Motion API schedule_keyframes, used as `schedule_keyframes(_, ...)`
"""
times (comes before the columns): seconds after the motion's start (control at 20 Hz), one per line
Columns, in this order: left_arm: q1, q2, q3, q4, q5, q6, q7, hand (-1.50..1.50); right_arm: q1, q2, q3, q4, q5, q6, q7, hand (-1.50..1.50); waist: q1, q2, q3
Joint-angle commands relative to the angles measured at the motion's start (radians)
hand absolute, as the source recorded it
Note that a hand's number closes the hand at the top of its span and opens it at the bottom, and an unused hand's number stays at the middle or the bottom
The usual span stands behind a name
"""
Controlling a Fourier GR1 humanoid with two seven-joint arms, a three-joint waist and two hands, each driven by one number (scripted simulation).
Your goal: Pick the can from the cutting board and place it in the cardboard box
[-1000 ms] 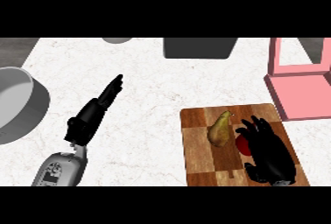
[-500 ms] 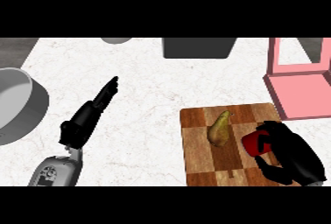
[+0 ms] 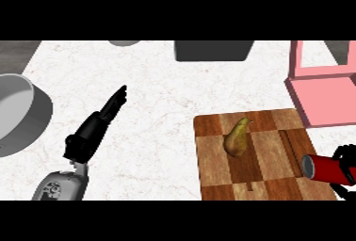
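At the frame's right edge the right robot hand [image 3: 345, 170] is curled round the red can [image 3: 325, 168], held sideways past the board [image 3: 254, 155] for carrying toward the pink box [image 3: 321, 96]; the left robot hand [image 3: 104, 117] rests straight-fingered on the counter [image 3: 160, 84].

The right hand [image 3: 345, 170] is running off the frame's edge beside the cutting board [image 3: 259, 155], partly hiding the can [image 3: 325, 168].

one view only, from the robot's head, looking steeply down at the white marbled counter [image 3: 173, 94]. it sits fairly near: the cutting board [image 3: 261, 155] fills the lower right, and the forearms enter from the lower edge and the right edge.
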Motion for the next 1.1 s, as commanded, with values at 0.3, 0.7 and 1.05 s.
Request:
schedule_keyframes(0.3, 0.002, -0.014, 0.013, -0.017, -0.004, 0.008, 0.030, 0.00, 0.159, -0.119, -0.302, -0.230, -0.295, 0.103, -0.183, 1.50, -0.015, -0.004, -0.001)
schedule_keyframes(0.7, -0.045, 0.006, 0.049, 0.076, 0.000, -0.015, -0.028, 0.00, 0.262, -0.118, -0.572, -0.470, -0.632, 0.339, -0.142, 1.50, -0.028, -0.003, -0.002)
schedule_keyframes(1.05, -0.059, -0.025, 0.026, 0.030, -0.008, -0.017, 0.041, 0.00, 0.223, -0.084, -0.742, -0.419, -0.718, 0.450, -0.026, 1.50, -0.002, 0.000, 0.000)
